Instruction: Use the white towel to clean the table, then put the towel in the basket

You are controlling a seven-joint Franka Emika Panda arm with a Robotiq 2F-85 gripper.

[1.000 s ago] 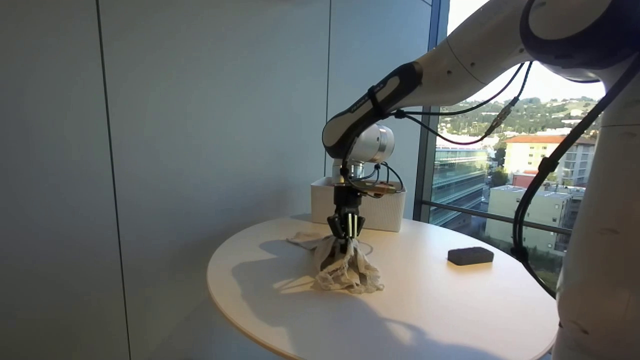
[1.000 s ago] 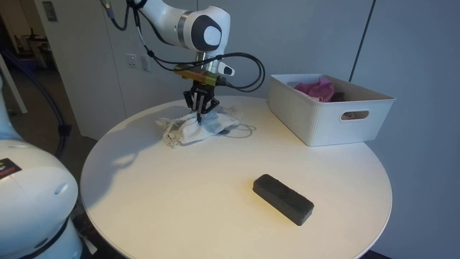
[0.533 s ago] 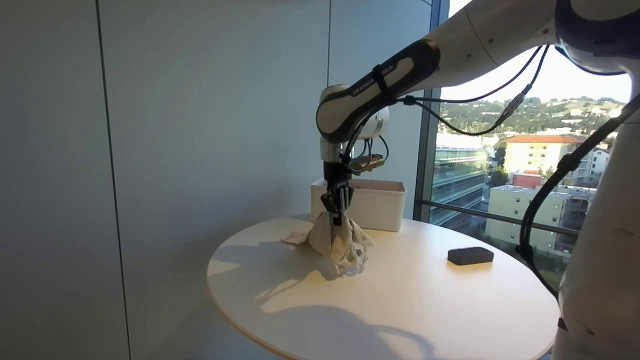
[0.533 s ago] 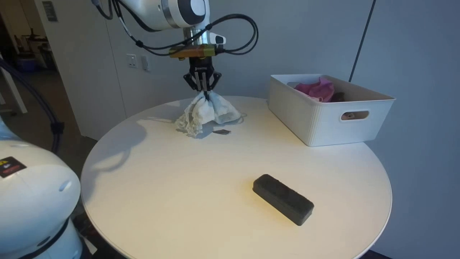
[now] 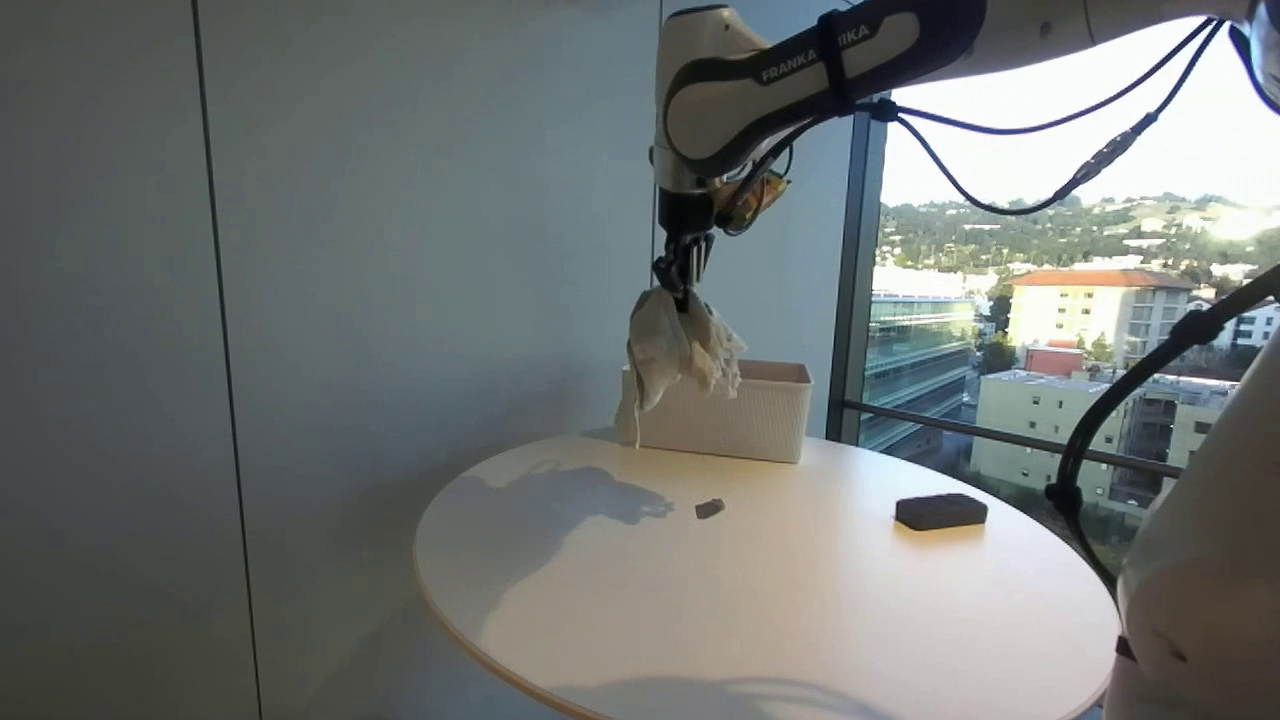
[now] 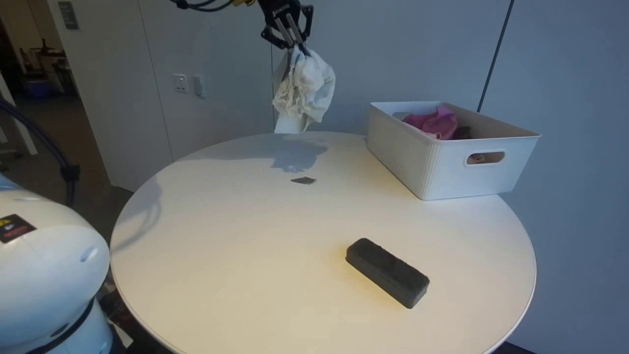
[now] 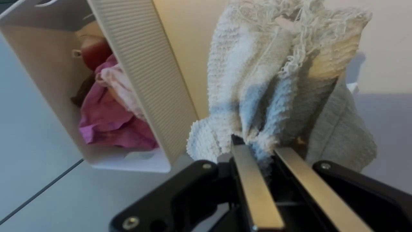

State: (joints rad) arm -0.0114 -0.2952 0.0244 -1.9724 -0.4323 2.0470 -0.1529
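Black block (image 6: 387, 273), dark patch (image 6: 303, 180), basket (image 6: 442, 172) on table (image 6: 236, 275); towel (image 6: 307, 86) aloft.

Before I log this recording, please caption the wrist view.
Gripper holding the bunched white towel; basket with pink cloth at picture left.

One white basket (image 6: 471, 182) stands on one round surface (image 6: 236, 255). Beside the basket are one pincer (image 6: 298, 48) and one white towel (image 6: 307, 88); apart from it, one black rectangular block (image 6: 388, 273) and one small dark scrap (image 6: 303, 180). Inside it lies at least one magenta cloth (image 7: 112, 119); the rest overlaps past counting.
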